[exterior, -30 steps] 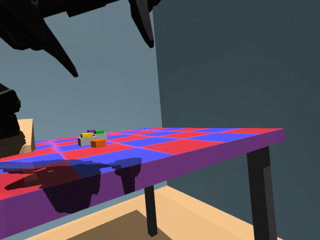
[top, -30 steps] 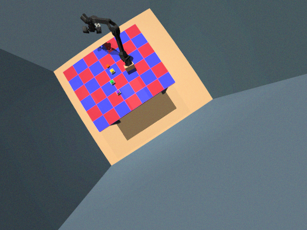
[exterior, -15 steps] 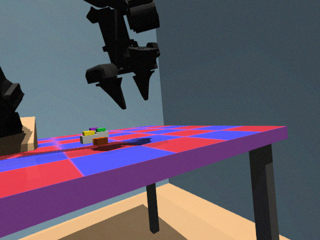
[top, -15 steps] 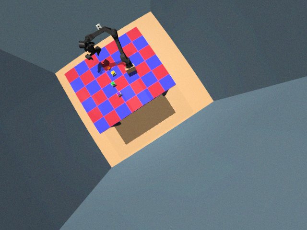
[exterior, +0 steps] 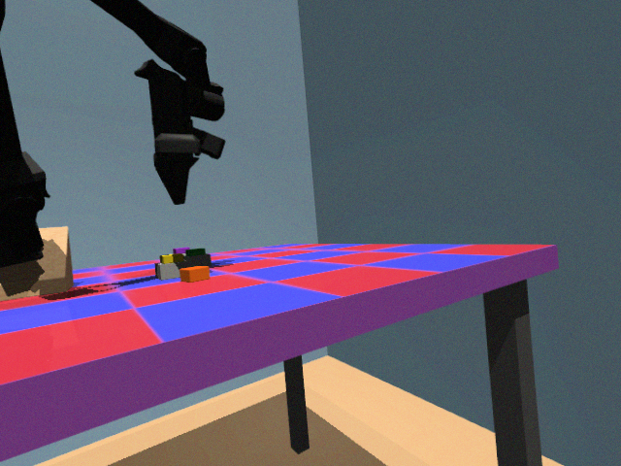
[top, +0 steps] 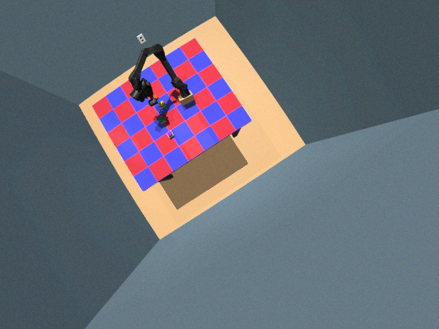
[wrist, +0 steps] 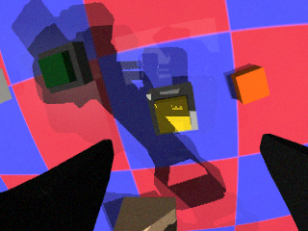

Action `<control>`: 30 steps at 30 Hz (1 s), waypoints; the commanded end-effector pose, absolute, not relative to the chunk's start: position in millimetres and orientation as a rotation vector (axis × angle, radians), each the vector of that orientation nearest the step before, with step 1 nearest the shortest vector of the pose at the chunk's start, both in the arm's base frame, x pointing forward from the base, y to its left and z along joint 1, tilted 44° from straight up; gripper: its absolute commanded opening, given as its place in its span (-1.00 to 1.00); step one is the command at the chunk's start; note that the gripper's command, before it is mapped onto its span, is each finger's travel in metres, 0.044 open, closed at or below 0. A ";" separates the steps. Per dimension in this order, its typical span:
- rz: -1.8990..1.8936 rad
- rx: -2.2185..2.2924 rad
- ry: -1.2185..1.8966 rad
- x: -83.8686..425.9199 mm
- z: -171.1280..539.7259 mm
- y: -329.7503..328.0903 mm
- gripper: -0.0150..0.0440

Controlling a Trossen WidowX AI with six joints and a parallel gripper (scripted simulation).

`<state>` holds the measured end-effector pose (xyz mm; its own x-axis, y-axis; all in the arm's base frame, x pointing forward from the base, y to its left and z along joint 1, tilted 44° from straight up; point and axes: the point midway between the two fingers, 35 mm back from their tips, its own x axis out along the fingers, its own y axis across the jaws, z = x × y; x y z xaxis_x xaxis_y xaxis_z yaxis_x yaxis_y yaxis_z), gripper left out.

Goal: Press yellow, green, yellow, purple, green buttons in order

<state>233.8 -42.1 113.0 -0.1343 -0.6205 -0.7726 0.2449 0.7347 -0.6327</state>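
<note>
Open gripper [exterior: 176, 192] hanging above a row of square push-buttons on a glossy checkered table [exterior: 350, 281].

The matte black, wedge-shaped fingers stand wide apart with nothing between them, well above the smooth red and blue squares. The yellow button [wrist: 173, 115], a flat square cap in a dark housing, sits in shadow between the fingertips in the wrist view. The green button [wrist: 60, 69] lies to its left, an orange block [wrist: 250, 84] to its right; the purple button [top: 171, 134] lies further along the row.
</note>
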 end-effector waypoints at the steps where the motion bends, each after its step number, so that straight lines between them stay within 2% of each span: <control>1: -0.702 -0.495 1.603 217.8 104.1 -27.2 0.86; 9: -0.702 -0.495 1.603 217.8 104.1 -27.2 0.86; 16: -0.703 -0.496 1.602 208.9 61.2 -67.8 0.24; 23: -0.704 -0.496 1.602 208.3 59.9 -69.1 -0.38; 30: -0.704 -0.496 1.602 208.3 59.9 -69.1 -0.42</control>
<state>208.0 -68.4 59.7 -0.1568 -0.6722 -0.7236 0.0781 0.7219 -0.6875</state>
